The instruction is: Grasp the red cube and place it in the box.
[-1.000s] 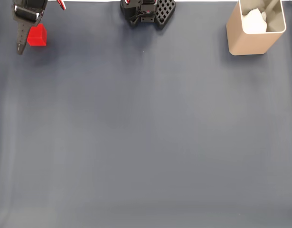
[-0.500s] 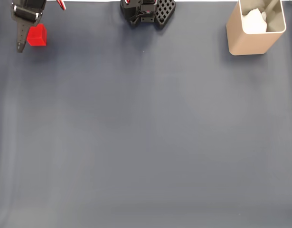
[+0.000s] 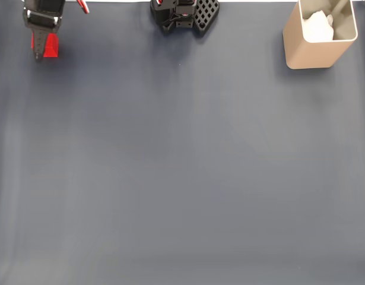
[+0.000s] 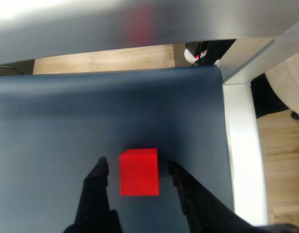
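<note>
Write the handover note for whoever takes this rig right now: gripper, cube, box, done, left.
Gripper: open, its two fingers on either side of the red cube, with small gaps visible in the wrist view; not closed on it yet.
Red cube: on the dark mat at the top left of the fixed view, partly covered by the gripper.
Box: upright at the top right of the fixed view, far across the mat from the cube; something white is inside.
Done: approach and straddle.
Left: close, lift, carry across, release into the box.

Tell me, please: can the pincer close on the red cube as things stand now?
Probably yes. In the wrist view the red cube lies between the open pincer fingers, a gap on each side, nothing in the way.
</note>
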{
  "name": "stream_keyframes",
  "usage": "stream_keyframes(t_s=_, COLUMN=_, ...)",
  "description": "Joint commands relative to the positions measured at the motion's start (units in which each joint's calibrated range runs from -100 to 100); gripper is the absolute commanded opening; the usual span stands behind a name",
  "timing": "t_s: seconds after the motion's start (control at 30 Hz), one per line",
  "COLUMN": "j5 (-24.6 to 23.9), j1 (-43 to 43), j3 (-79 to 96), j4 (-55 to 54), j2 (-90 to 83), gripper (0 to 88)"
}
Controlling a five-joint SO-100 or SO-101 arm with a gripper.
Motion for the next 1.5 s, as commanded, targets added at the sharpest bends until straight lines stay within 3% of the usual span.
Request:
stream_keyframes(t_s=0.0, j5=0.15, j1=0.44, j3=1.78, j4=-1.39, j2=-4.14, gripper=30.7)
stream_keyframes(t_s=0.5, j5=-0.68, j1=-0.56, j3=7.43, j4=-0.98, j2=-10.98, gripper=26.5)
stream_keyframes(t_s=1.47, j5=-2.49, j1=-4.25, j3=9.43, j4=-5.74, j2=-10.63, gripper=28.1)
